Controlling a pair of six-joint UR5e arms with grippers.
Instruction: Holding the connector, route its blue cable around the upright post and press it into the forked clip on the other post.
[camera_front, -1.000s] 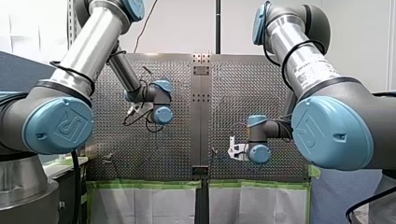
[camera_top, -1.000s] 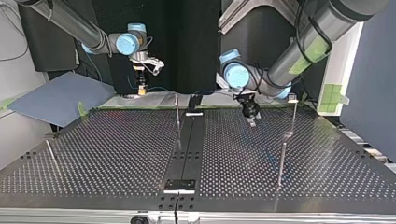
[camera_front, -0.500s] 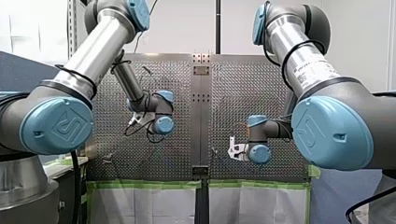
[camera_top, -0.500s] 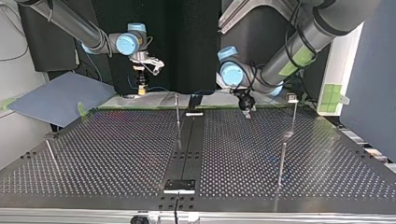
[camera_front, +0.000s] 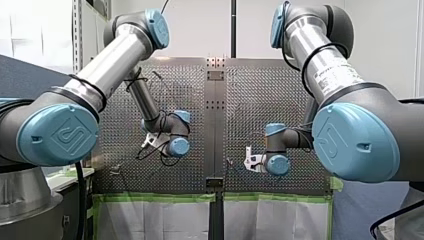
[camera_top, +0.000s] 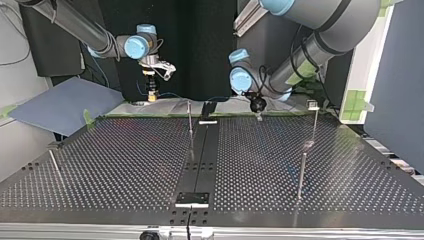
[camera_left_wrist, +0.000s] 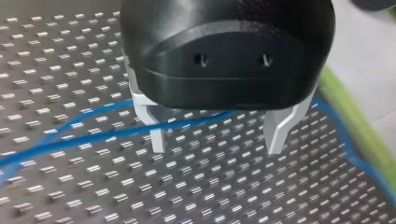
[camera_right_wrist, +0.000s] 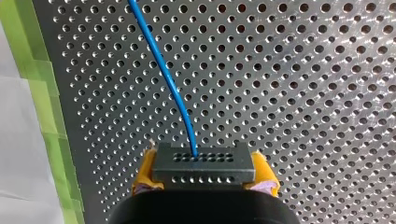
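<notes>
The right jaws were clamped on the connector, whose long axis spanned the yellow pads. The blue cable left the connector's face and ran ahead over the counter. The left jaws stood wide and empty above the cable.

Blurred blue cable partly hidden behind left pincer; forked clip perhaps too small to read.

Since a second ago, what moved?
My left gripper, fingers open and empty, drew back toward the top view's far edge and slightly leftward there. My right gripper stays put, shut on the connector with its blue cable.
</notes>
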